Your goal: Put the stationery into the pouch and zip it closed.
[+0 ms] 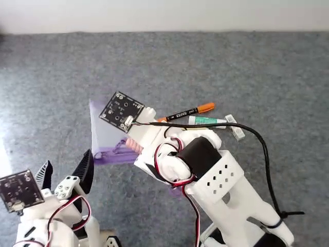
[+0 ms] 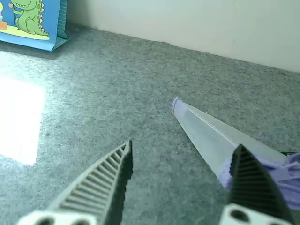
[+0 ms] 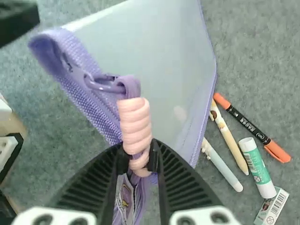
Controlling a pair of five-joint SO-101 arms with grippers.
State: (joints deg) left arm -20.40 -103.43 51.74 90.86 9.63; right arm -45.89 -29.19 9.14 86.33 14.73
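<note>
Zipper-opening step, judging by the stationery still outside. The right gripper (image 3: 138,151) was clamped on the pink coiled pull (image 3: 134,122) of the purple pouch (image 3: 159,65). The orange-capped marker (image 3: 248,127) and glue stick (image 3: 255,166) lay beyond it. The left gripper (image 2: 185,146), jaws apart, flanked the pouch's edge. The next move likely called for bracing the pouch while drawing the pull.

A grey carpet (image 1: 267,67) covers the table. A pale wall (image 1: 164,15) runs along it at 12 o'clock. Bright light (image 2: 18,122) falls near a blue dinosaur-printed box (image 2: 33,23).

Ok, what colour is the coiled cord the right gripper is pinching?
Pale pink. The coiled cord shows best in the right wrist view.
</note>
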